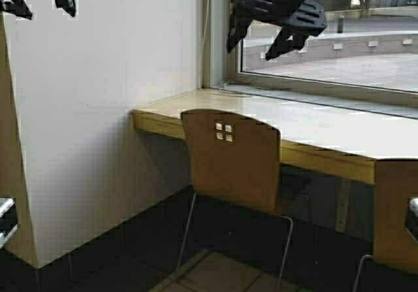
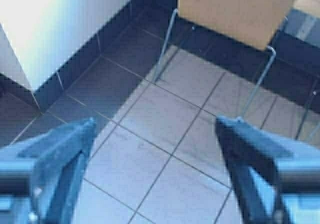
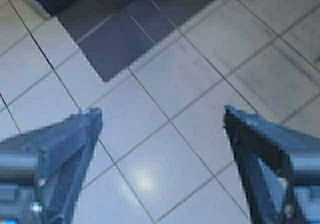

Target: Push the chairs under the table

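The desk (image 1: pixel 307 132), a long pale-yellow top, is seen running along under the window (image 1: pixel 339 44) and ending at the white wall (image 1: pixel 104 109). One tan chair (image 1: pixel 230 158) is stood in front of the desk, its backrest with the four small cutouts turned toward the robot; its seat appears to be partly under the desk's front edge, though how far cannot be told. A second chair (image 1: pixel 395 213) is cut off by the frame further along the desk, away from the wall, and is drawn out further.

The left gripper (image 2: pixel 155 149) is held above the tiled floor (image 2: pixel 170 134) short of the first chair, its jaws spread wide with nothing between them. The right gripper (image 3: pixel 160 144) is likewise held over bare floor tiles, jaws wide apart and empty. Neither gripper is in contact with a chair.

The approach step is judged to be in hand: no push has yet been begun. For the next move, the base would need to be driven closer to the desk and a gripper brought squarely against a backrest, so that the chair is slid straight rather than twisted on its thin metal legs.
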{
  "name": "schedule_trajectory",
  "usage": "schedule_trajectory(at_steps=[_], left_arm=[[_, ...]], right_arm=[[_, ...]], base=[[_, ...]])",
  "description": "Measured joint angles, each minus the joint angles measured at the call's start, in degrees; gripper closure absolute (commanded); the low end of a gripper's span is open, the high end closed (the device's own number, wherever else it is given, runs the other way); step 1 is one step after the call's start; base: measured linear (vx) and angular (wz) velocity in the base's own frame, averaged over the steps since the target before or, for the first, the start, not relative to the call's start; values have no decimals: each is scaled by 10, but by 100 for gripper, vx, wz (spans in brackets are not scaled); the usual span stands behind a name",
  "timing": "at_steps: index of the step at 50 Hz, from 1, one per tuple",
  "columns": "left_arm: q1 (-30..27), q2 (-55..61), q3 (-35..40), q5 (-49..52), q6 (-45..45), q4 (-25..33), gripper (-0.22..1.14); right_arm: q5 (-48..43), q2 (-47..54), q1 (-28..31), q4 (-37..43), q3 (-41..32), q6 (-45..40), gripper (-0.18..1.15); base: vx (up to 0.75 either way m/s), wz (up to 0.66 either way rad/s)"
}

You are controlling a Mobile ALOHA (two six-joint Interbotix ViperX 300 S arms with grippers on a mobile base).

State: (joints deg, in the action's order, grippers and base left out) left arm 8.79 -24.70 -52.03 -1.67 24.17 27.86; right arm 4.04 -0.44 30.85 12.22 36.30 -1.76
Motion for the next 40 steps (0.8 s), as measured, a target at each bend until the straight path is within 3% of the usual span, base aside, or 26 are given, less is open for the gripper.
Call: schedule_trajectory(at_steps=[40], left_arm=[[3, -17, -4, 7, -6, 0, -9]], right_arm=[[29, 51, -4, 0, -20, 2, -7]], base=[[-30, -30]])
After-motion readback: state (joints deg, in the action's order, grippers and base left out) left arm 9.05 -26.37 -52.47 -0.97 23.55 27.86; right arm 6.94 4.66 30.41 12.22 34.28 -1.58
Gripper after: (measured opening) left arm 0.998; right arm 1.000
